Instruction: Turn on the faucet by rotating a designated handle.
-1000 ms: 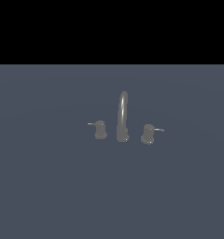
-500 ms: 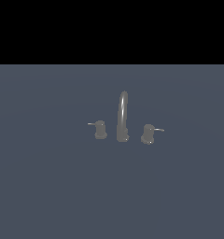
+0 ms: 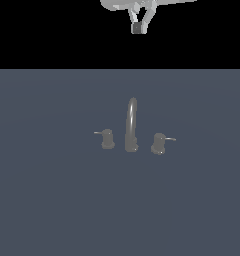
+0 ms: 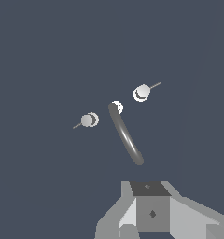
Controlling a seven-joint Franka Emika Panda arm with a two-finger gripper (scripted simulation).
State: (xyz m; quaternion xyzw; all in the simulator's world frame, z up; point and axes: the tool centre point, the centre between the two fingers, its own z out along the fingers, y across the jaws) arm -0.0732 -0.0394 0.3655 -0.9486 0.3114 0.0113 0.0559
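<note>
Arm enters the exterior view at 12 o'clock, pincer (image 3: pixel 137 26) pointing down, well above the faucet (image 3: pixel 131 125); whether its fingers are together cannot be told. Dull grey metal handle (image 3: pixel 158 143), stubby, thin lever, stands on the counter (image 3: pixel 52 200) at the arched spout's 3 o'clock.

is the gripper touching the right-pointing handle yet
No, the gripper hangs high above the faucet, well clear of the handle.

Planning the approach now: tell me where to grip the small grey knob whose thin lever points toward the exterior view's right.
Take the thin rod lever of the small stubby grey metal handle, near its free end. Come down from above: the gripper hangs high over the faucet's tall arched spout, and the lever lies level with clear space around it, so fingers can straddle it.
</note>
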